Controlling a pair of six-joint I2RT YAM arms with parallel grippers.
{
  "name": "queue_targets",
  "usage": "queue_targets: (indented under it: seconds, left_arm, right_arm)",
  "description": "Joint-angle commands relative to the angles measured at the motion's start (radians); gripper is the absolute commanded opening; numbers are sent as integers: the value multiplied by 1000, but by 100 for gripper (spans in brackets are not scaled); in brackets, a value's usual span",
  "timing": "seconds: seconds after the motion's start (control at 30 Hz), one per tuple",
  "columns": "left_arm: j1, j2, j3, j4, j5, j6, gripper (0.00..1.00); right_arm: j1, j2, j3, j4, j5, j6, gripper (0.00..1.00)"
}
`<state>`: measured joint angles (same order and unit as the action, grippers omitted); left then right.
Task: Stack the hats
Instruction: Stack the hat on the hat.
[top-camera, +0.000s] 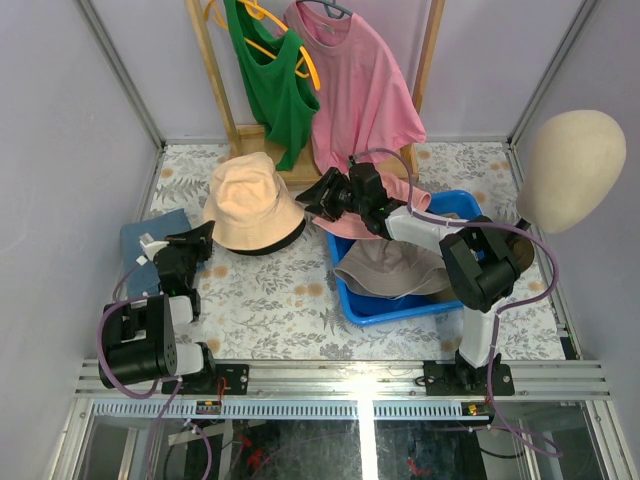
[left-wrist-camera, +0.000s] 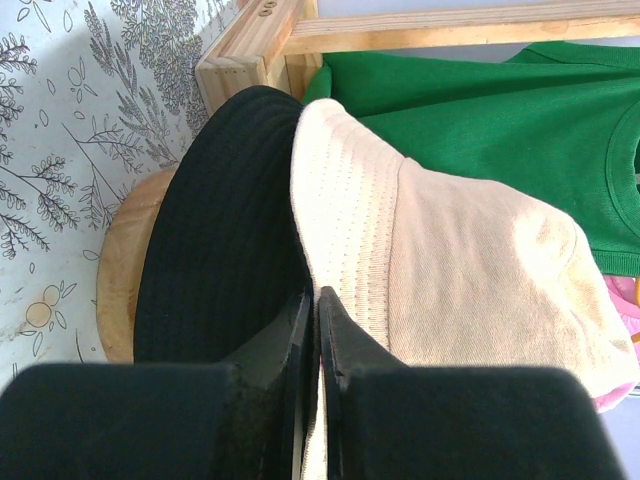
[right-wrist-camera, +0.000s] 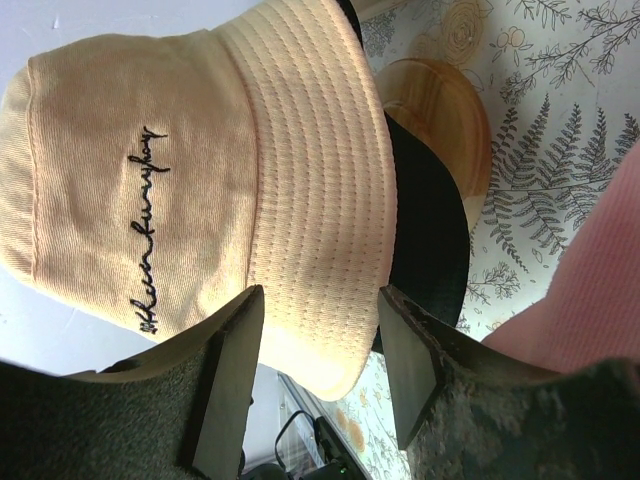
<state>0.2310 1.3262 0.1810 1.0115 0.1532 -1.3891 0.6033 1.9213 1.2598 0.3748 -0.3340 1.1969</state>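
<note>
Topping the black fabric bucket hat (left-wrist-camera: 215, 230), the beige stitched-cotton bucket hat (top-camera: 248, 200) sits toward the far edge of the counter (top-camera: 290, 300), left of centre, so the step in hand looks like settling this second layer of the stack. The left jaws are drawn almost together with a sliver of beige showing in the slit, so they appear to pinch the beige brim on its left side. The right jaws stand wide, and the brim's opposite edge lies between them, ungripped. By my reading, the next move calls for closing the right jaws on that opposite edge before letting the brim go without dragging the beige hat off the black one. After that comes a reach for the grey-taupe soft bucket hat (top-camera: 395, 270) lying in the blue plastic tub (top-camera: 345, 295) by the right edge. Only the overhead view shows that tub and how both arms flank the stack, though there just a thin black rim peeps out. The left wrist view shows the broad black brim, and the right wrist view adds the dark script embroidery (right-wrist-camera: 148, 230) on the beige crown and the round wooden disc (right-wrist-camera: 440, 110) beneath the stack.
</note>
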Motion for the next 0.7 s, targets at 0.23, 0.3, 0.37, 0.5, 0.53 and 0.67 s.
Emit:
queue_targets:
  seconds: [0.23, 0.3, 0.37, 0.5, 0.53, 0.67]
  left_arm:
    - [5, -17, -8, -3, -20, 22, 1]
    - [5, -20, -10, -11, -18, 24, 1]
    - [5, -26, -16, -12, -21, 25, 0]
    - [5, -32, -21, -17, -29, 23, 0]
    - [6, -33, -20, -20, -29, 22, 0]
    - [5, -38, -21, -23, -32, 22, 0]
  right_arm:
    - [35, 2, 40, -97, -31, -4, 57]
    - [35, -4, 36, -109, -26, -5, 57]
    - [35, -10, 28, -117, -26, -7, 57]
    - [39, -36, 6, -140, -18, -18, 57]
    - [39, -44, 0, -149, -16, -23, 57]
    - [39, -89, -27, -188, -7, -44, 57]
